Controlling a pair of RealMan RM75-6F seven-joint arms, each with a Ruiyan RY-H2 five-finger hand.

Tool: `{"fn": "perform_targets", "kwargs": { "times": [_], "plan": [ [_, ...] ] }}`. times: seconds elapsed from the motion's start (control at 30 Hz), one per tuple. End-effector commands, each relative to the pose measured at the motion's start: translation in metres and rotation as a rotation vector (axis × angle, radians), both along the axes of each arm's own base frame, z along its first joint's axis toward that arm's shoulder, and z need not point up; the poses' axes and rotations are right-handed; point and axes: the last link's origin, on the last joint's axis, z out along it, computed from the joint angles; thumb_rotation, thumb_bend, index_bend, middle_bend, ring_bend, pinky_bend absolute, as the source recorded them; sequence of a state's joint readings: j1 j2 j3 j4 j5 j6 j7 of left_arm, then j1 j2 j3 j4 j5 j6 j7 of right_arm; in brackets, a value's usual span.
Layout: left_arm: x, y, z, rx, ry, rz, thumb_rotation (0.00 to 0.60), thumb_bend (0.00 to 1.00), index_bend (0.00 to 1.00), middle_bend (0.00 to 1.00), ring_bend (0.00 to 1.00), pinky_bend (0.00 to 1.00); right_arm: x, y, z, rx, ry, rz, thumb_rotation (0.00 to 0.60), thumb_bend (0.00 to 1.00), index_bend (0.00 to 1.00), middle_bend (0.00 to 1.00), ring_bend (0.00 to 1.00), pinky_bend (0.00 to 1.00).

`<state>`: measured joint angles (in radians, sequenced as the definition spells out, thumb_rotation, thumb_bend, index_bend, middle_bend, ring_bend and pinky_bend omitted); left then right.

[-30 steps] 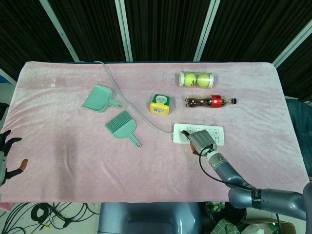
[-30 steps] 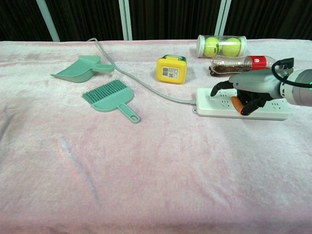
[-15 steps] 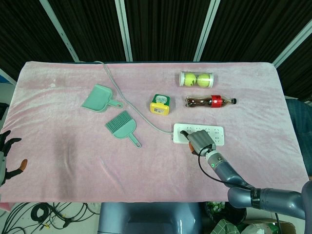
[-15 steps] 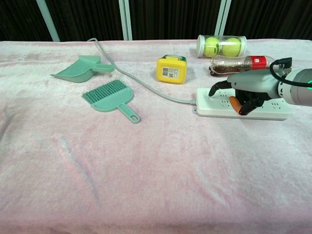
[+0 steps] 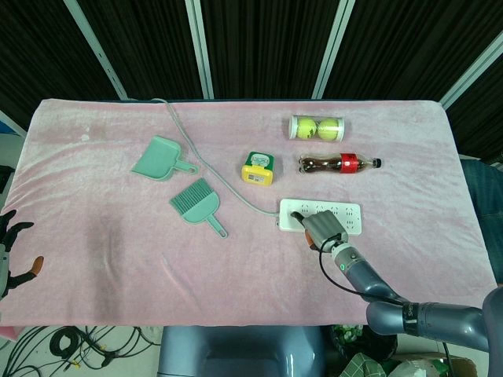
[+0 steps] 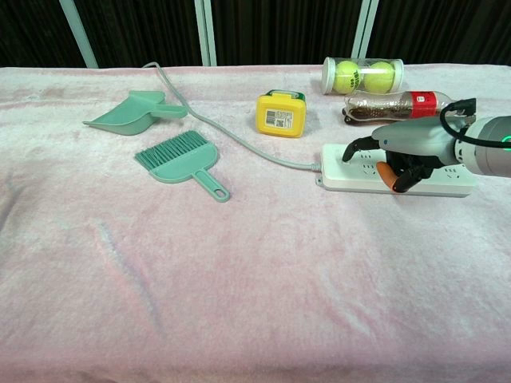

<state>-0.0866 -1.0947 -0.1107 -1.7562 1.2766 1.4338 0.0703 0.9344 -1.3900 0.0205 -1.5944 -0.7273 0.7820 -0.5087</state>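
Right robot hand, seen from the head camera, rests on the white power strip, which lies toward the counter's near edge on its right half; a dark fingertip presses the strip's left end, and the hand grips nothing. A grey cable runs from that end to the far edge. Beyond the strip lie a yellow-and-green box, a cola bottle and a tube of tennis balls; a green dustpan and brush sit left of centre. The left robot hand hangs off the counter's left edge, fingers apart and empty. From the chest camera, the right robot hand lies over the power strip, fingers curled down onto its top, one fingertip on the left end.
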Motion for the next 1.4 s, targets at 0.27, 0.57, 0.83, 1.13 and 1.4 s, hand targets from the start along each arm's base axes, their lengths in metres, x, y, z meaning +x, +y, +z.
{"fn": "perform_targets", "kwargs": {
  "times": [0.27,0.57,0.83,1.13,1.4],
  "plan": [
    [0.000,0.000,0.000,-0.001,-0.002,0.001,0.600,0.32,0.22,0.04,0.00,0.00,0.000,0.002,0.000,0.009,0.017,0.008,0.600,0.90,0.38,1.00,1.00,1.00],
    [0.000,0.000,0.002,0.003,-0.008,0.002,0.600,0.32,0.22,0.04,0.00,0.00,-0.005,0.002,-0.002,0.040,0.078,0.003,0.600,0.90,0.63,1.00,1.00,0.99],
    [0.000,0.000,0.002,0.002,-0.009,0.002,0.600,0.32,0.22,0.04,0.00,0.00,-0.007,0.001,-0.003,0.035,0.125,-0.004,0.600,0.90,0.64,1.00,1.00,0.99],
    [0.000,0.000,0.003,0.003,-0.011,0.002,0.600,0.32,0.22,0.04,0.00,0.00,0.005,-0.002,0.006,-0.008,0.074,0.004,0.600,0.89,0.52,1.00,1.00,0.99],
    [-0.001,0.000,0.004,0.008,-0.019,0.007,0.600,0.31,0.22,0.04,0.00,0.00,0.021,-0.006,0.041,-0.149,-0.088,-0.010,0.600,0.37,0.13,0.41,0.58,0.72]
  ]
}}
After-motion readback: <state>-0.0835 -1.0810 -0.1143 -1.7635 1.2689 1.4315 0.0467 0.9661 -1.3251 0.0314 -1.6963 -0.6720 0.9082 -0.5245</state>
